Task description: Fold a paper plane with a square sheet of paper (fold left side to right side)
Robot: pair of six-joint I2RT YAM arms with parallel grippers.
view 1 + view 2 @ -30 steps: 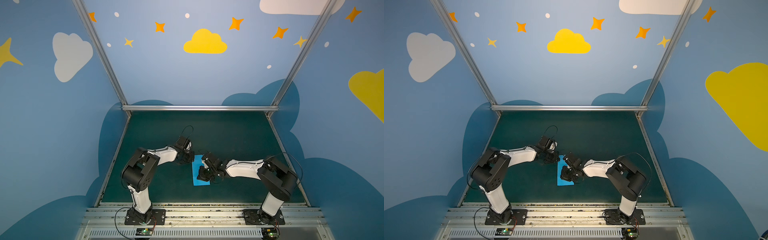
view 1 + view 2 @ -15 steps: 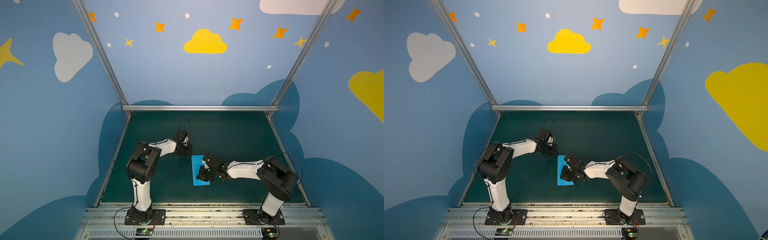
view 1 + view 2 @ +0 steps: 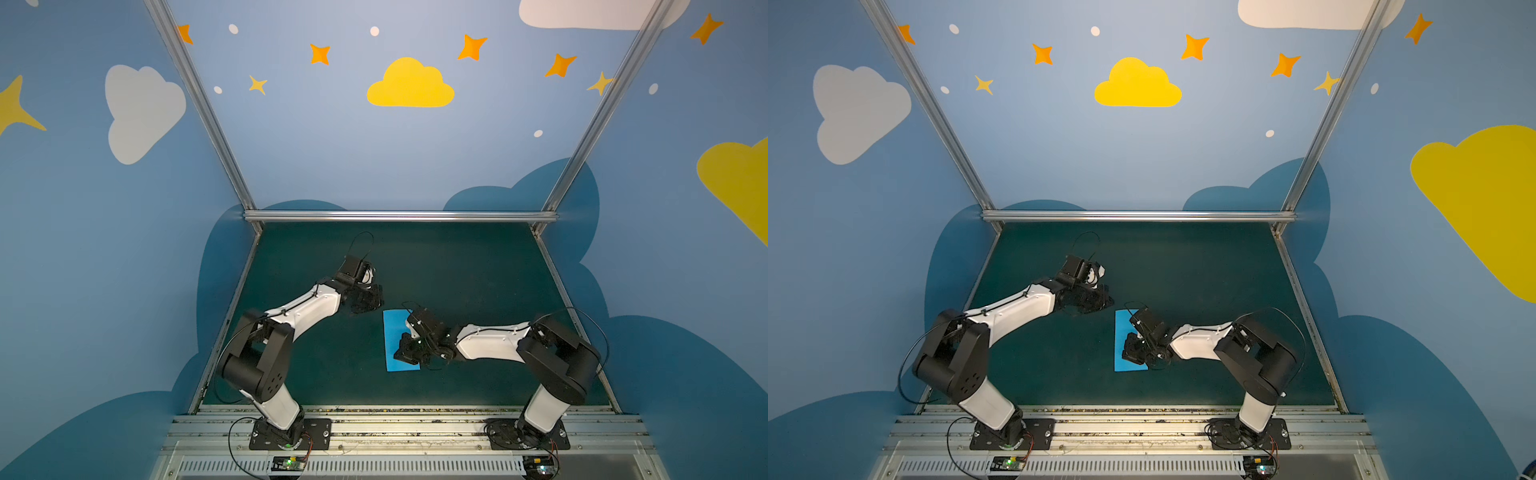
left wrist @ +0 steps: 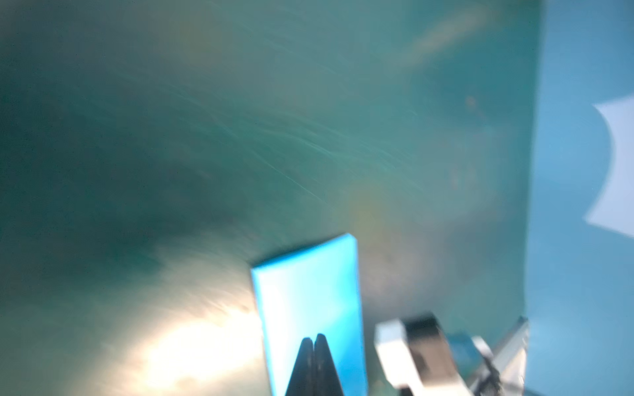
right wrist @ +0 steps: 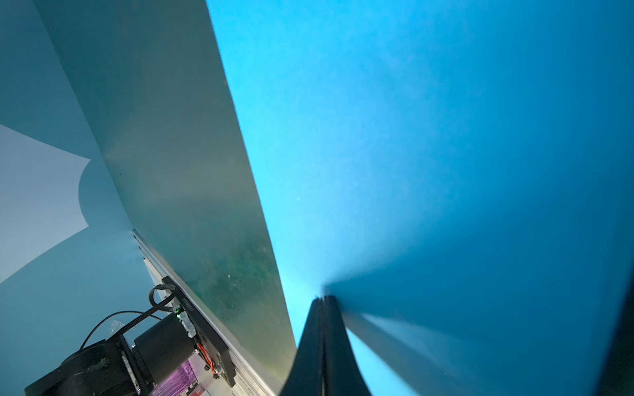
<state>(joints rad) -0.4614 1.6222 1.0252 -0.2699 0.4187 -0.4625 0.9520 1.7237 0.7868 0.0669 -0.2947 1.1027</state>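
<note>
On the dark green surface, your thin sky-blue paper sheet is lying as a narrow rectangle; your right gripper is pressing it, your left gripper is hovering beside it, all fingers pressed together.

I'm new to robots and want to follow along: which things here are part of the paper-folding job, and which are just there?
Part of the job:
- blue paper, lying as a narrow rectangle
- right gripper, shut, tips at the paper
- left gripper, shut, near its far end

Just there:
- green table
- yellow cloud painted on the wall
- metal frame
</note>
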